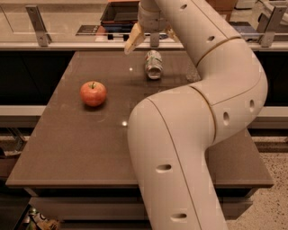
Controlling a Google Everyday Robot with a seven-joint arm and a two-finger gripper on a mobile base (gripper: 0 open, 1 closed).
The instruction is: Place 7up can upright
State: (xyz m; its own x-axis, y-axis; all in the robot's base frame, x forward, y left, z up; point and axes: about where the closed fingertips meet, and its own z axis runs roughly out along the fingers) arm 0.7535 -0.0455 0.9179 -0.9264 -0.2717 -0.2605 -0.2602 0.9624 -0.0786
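Note:
The 7up can [153, 64] lies on its side on the brown table [81, 143], near the far edge, its shiny end facing the camera. My gripper [143, 41] hangs above the table just behind and slightly left of the can, not touching it. Its fingers [133, 39] are spread apart and hold nothing. The large cream arm crosses the right side of the view and hides the table behind it.
A red apple [93, 93] sits on the table's left half. A clear plastic bottle [192, 72] is mostly hidden behind the arm at the right. A counter with a dark tray [118, 13] runs beyond the far edge.

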